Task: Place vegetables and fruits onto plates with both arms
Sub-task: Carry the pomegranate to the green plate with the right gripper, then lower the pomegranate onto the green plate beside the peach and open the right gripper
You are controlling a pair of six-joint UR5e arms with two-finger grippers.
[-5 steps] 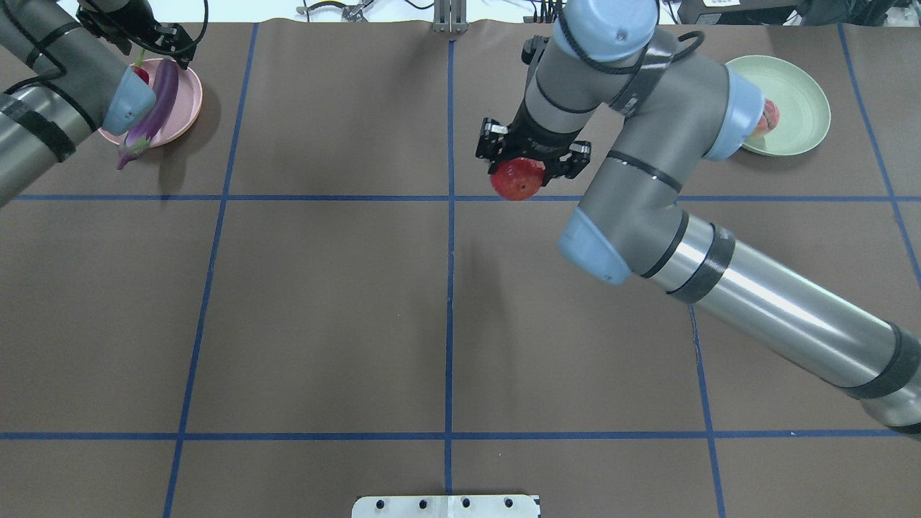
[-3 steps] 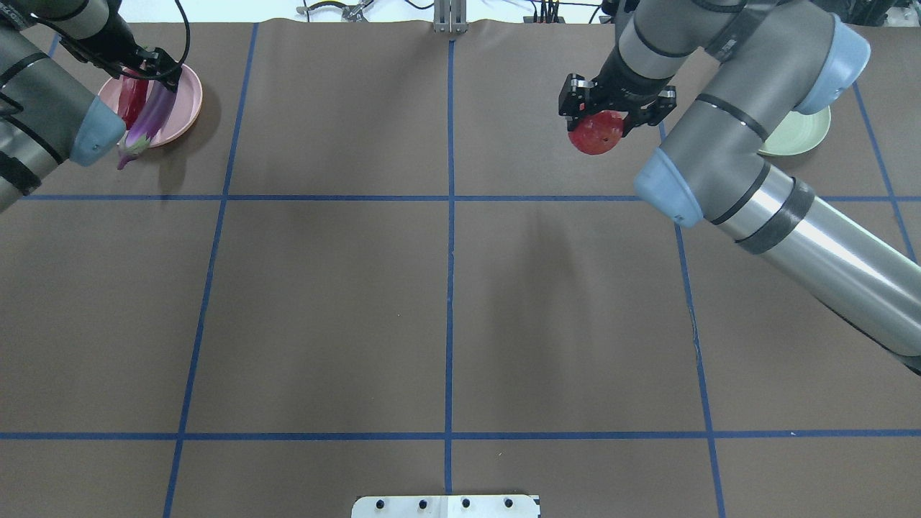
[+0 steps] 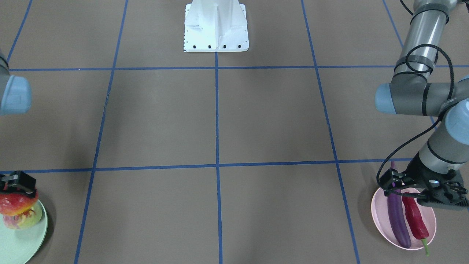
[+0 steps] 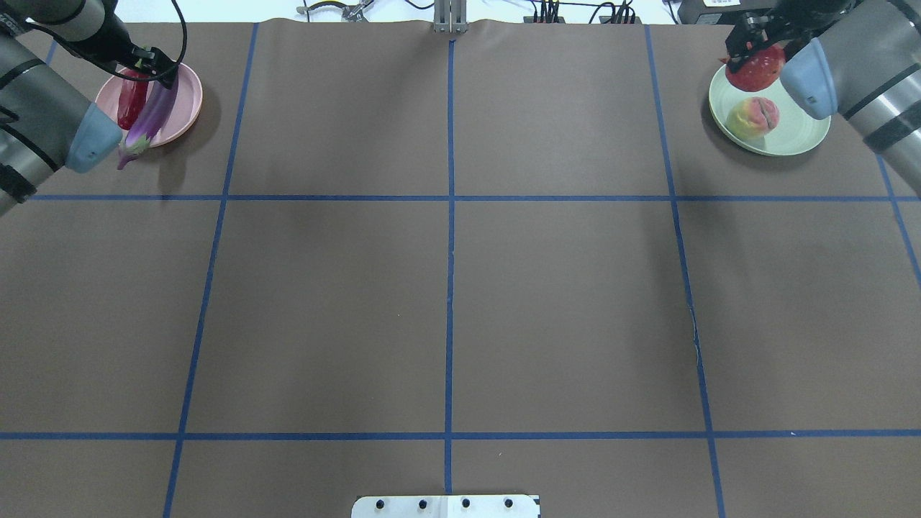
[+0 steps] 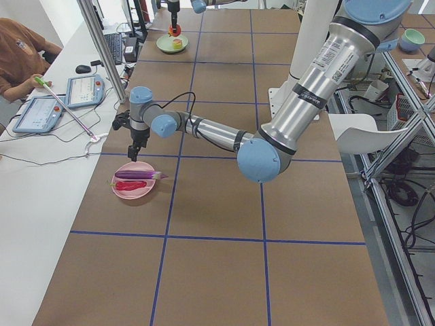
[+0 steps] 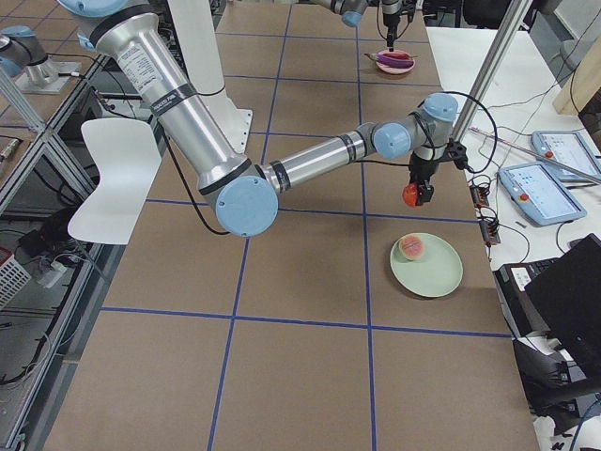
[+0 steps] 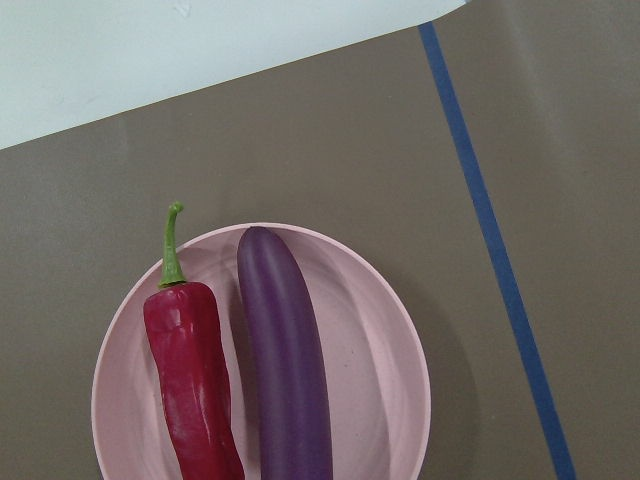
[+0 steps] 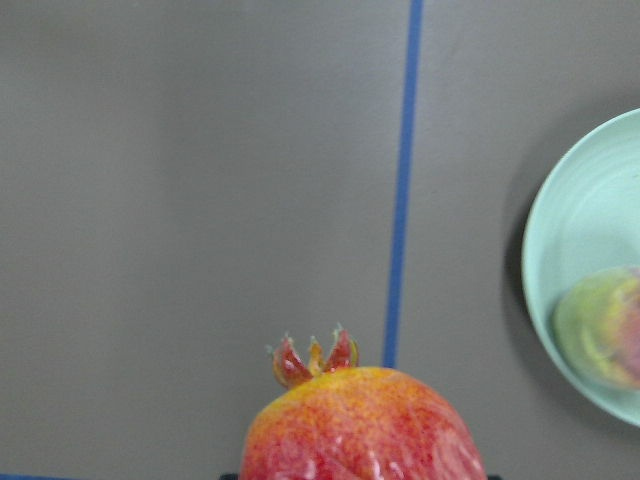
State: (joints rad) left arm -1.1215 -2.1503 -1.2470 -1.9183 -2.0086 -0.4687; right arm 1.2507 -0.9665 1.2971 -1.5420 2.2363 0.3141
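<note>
A purple eggplant [image 4: 155,111] and a red chili pepper [image 4: 132,104] lie side by side on the pink plate [image 4: 185,101]. The eggplant's cap hangs over the plate's near rim. My left gripper [image 4: 152,72] hovers open just above them, holding nothing. The left wrist view shows the chili [image 7: 195,390] and the eggplant [image 7: 290,370] from above. My right gripper [image 4: 754,50] is shut on the red-orange fruit [image 4: 755,68], held over the far rim of the mint green plate [image 4: 799,137]. A yellow-green peach [image 4: 752,117] sits on that plate, below the fruit [image 3: 17,203].
The white robot base [image 3: 216,25] stands at the table's middle edge. Blue tape lines cross the brown table. A person [image 5: 20,54] sits at a side table with tablets [image 6: 563,188] beyond the plates.
My right arm has carried the red-orange fruit from the table's middle to above the green plate. The chili now lies on the pink plate beside the eggplant, with the left gripper still over it.
</note>
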